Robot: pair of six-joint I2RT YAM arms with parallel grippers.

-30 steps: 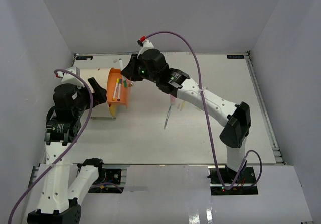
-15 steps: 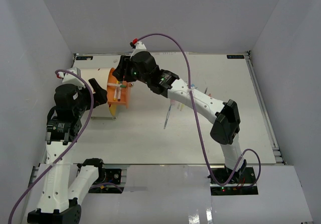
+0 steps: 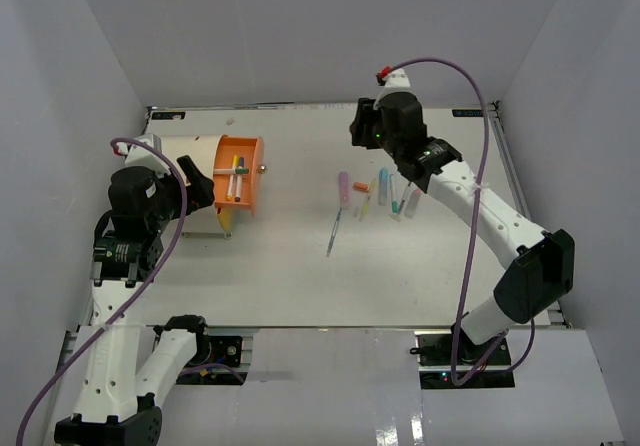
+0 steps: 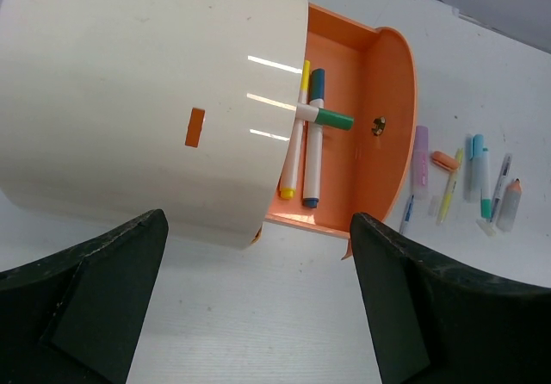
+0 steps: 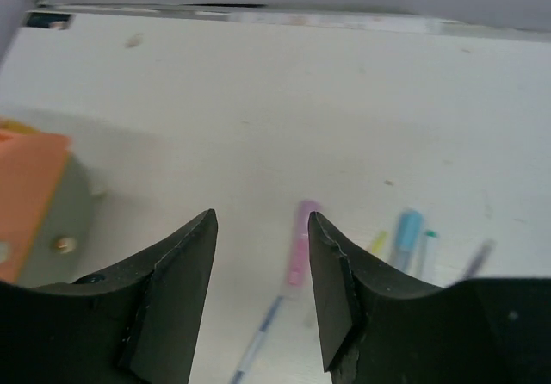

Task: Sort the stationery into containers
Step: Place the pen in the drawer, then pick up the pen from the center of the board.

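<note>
- Top external view: a cream drum lies on its side at the left of the table. One orange drawer is slid out of it toward the middle, with its brass knob on the outer face.
- A few markers lie inside that drawer. The rest of the stationery lies loose right of centre: a pink marker, a short orange marker, a yellow marker, a light blue marker and a thin blue pen slanting toward the near edge.
- The left gripper sits just beside the drum's near side. The right gripper hangs over the far part of the table, beyond the loose stationery and well apart from the drawer.
- Left wrist view: the left gripper is spread wide and holds nothing. Its dark fingers frame the drum and the drawer beyond.
- Three pieces lie in the drawer: a white marker with yellow ends, a blue-tipped marker beside it, and a green-capped marker lying across both.
- Right wrist view: the right gripper has its jaws partly apart with nothing between them, above bare table.
- Below and ahead, the pink marker is seen through the gap, the thin blue pen is nearer, and the light blue marker is off to the right, all blurred. The drawer's corner and knob show at the left edge.
</note>
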